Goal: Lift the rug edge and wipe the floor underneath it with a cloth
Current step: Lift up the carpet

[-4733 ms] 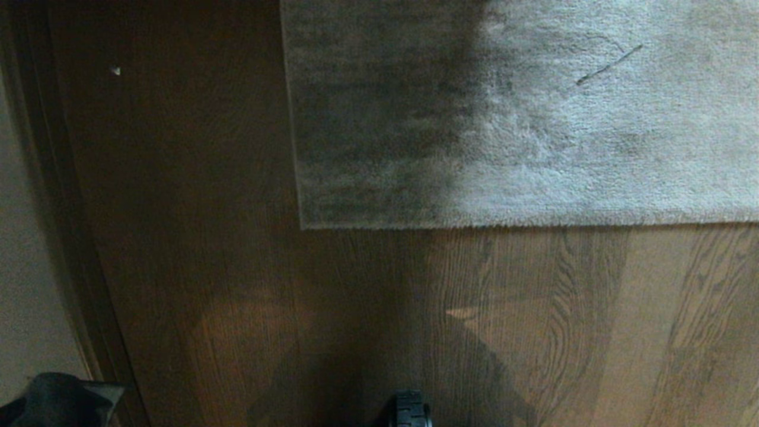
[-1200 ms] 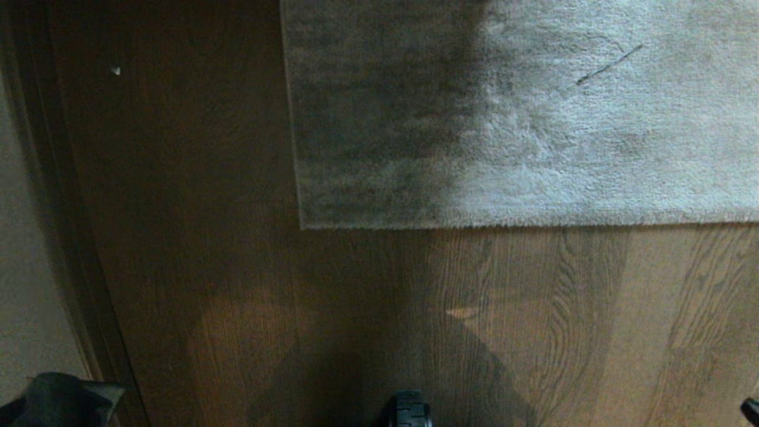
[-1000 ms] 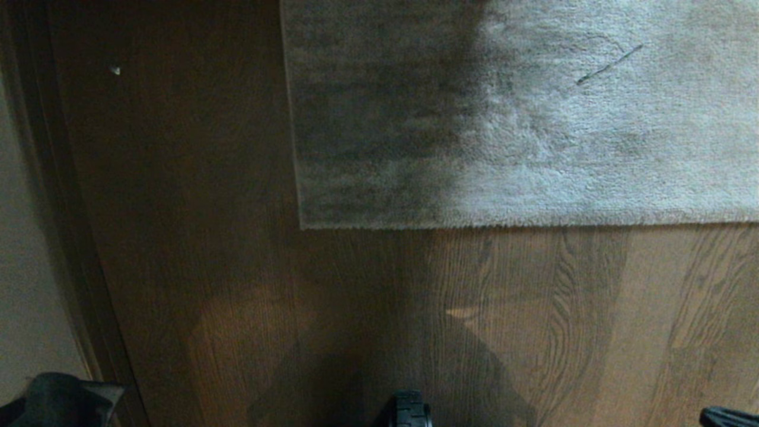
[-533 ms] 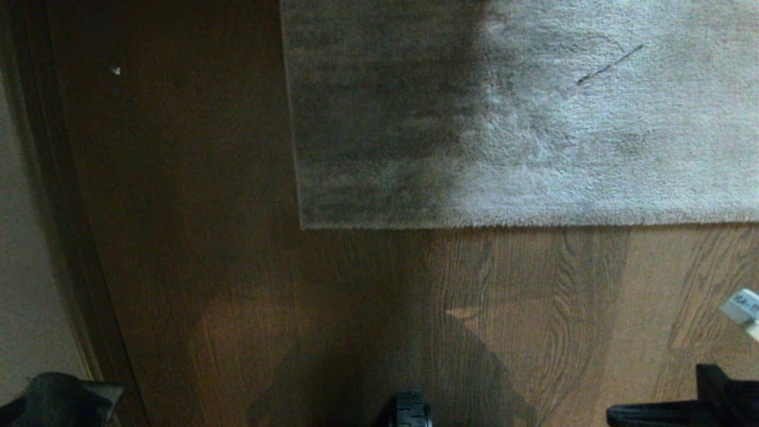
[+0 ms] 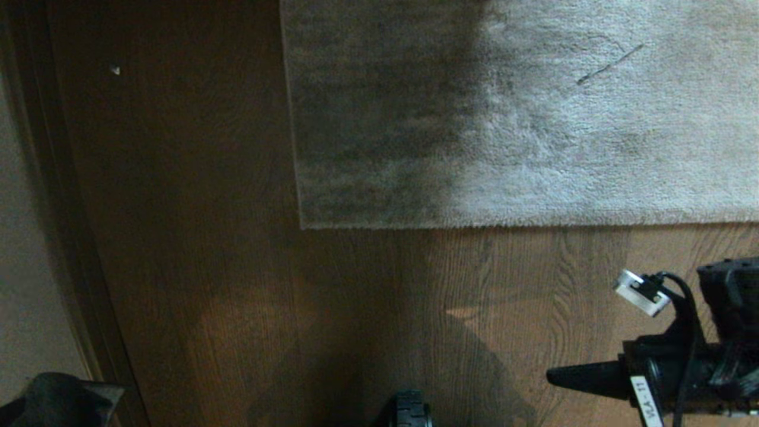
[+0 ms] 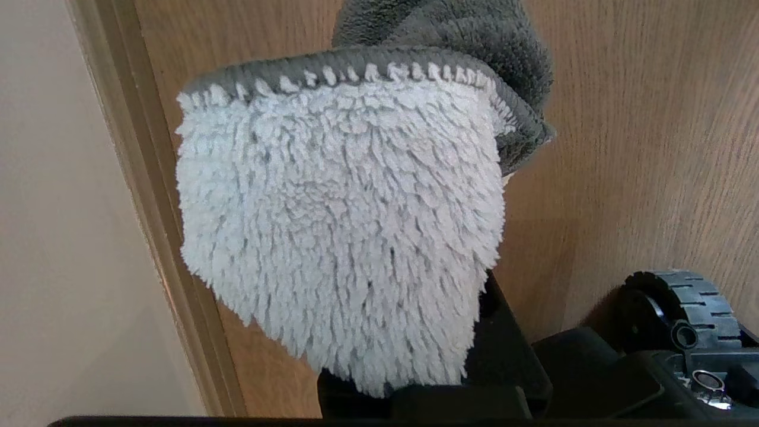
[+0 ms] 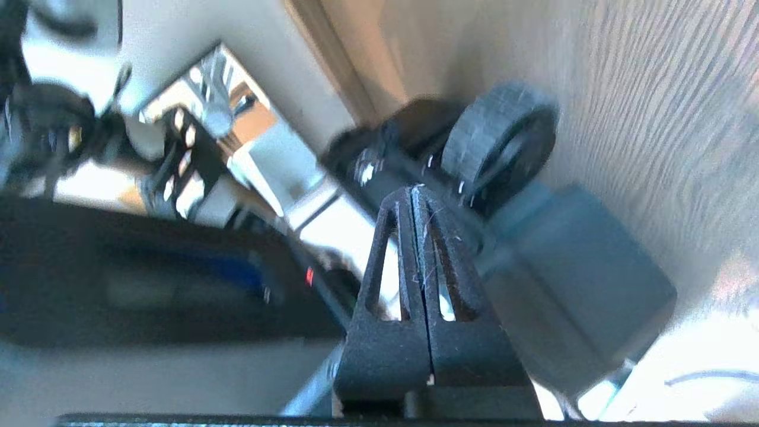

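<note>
Floor (image 5: 367, 308) bare — rug edge (image 5: 504, 225) lies well ahead of right pincer (image 5: 554, 376) (closed, seemingly empty).

Brown wavy wood grain is seen on the floor (image 5: 533, 308), the rug edge (image 5: 533, 224) is light grey plush, and the cloth (image 6: 338, 225) is shaggy grey-white, dark-grey trimmed.

Head camera looks steeply down on floor (image 5: 356, 308) and rug edge (image 5: 504, 225) — wrist cameras sit low, sharing the base wheel (image 6: 682, 302)
</note>
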